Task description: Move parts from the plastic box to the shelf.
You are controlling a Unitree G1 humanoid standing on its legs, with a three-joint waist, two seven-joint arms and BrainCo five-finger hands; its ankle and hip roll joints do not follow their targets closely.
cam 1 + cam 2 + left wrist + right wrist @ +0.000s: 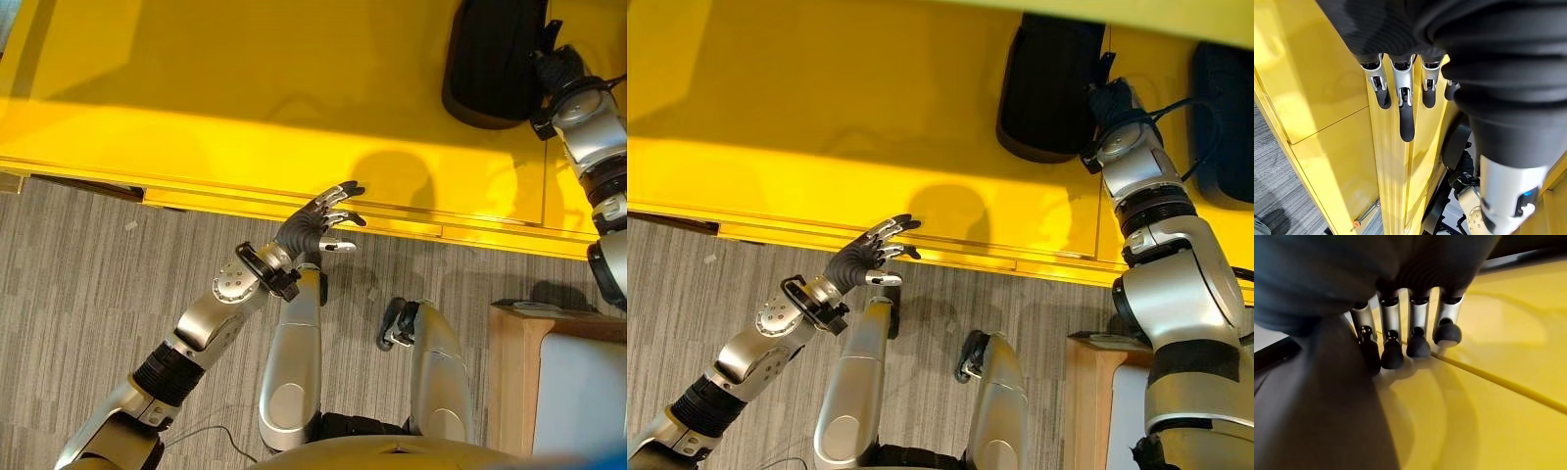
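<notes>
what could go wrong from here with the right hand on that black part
1. The right hand rests beside the black part on the yellow shelf; its fingers are curled nearly shut at the part's edge, so a lift might slip or just push the part along.
2. The left hand hangs open at the shelf's front edge and could bump it if the robot leans in.

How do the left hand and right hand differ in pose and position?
Left hand hovers at the yellow shelf edge; right hand reaches deeper, beside the black part. Left hand's fingers run along that edge; right hand's fingertips meet the shelf. Only the left hand is open.
</notes>
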